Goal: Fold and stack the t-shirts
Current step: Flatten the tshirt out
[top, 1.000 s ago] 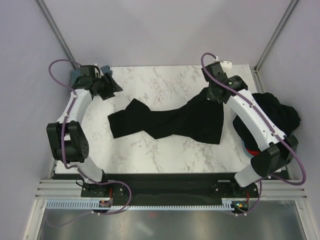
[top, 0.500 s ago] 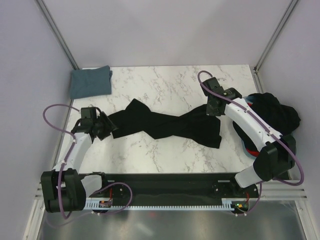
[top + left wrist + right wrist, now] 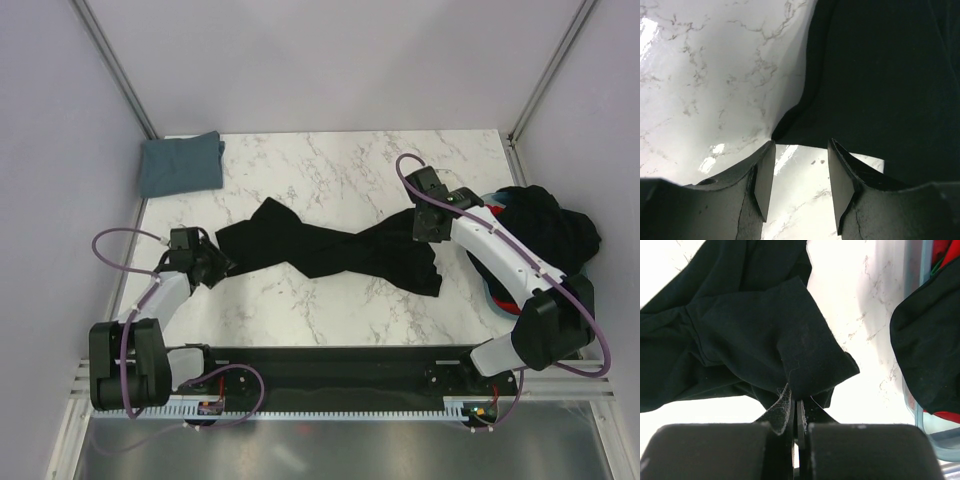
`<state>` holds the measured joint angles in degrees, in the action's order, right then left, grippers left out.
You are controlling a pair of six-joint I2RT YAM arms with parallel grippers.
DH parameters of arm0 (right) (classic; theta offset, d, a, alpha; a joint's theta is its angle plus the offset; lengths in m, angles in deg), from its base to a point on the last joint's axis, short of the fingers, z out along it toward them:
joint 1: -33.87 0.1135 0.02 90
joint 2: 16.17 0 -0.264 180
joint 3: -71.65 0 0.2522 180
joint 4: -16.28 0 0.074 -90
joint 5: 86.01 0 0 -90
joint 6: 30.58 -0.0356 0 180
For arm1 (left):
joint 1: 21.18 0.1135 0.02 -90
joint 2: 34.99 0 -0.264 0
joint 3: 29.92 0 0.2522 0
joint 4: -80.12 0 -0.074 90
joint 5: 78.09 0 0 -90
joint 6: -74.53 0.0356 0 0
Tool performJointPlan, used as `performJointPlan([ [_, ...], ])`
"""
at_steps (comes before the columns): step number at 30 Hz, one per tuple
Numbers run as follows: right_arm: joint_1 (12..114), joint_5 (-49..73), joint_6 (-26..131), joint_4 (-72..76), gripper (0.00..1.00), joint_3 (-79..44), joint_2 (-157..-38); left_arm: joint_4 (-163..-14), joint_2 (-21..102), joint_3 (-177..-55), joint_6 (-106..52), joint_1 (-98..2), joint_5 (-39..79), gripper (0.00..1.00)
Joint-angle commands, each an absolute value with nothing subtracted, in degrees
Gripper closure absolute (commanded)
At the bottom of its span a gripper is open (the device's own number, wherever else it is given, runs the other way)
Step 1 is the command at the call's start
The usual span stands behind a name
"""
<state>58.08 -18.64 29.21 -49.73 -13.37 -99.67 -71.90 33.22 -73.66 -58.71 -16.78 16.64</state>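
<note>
Black t-shirt: I see it stretched and twisted across the middle of the marble table, one end toward each arm.
Left gripper: fingers apart, low over the marble; the shirt's left corner lies right at the tips, and I cannot tell if it touches.
Right gripper: fingers pressed together on a fold at the shirt's right end.
Folded t-shirt: blue-grey, far left corner, well apart from the black one.
Bin: at the table's right edge, dark clothes heaped over red cloth.
</note>
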Motion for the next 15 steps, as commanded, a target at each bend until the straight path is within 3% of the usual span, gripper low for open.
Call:
performJointPlan([
  [1, 57.95, -18.42, 29.1, -47.67, 1.0, -12.42, -98.08, -76.98, 34.71, -72.69, -61.17, -16.7, 14.11, 0.48],
  [15, 57.86, -19.21, 29.45, -46.96, 1.0, -10.66, -98.87, -82.51, 39.89, -71.19, -60.99, -19.78, 12.35, 0.55],
])
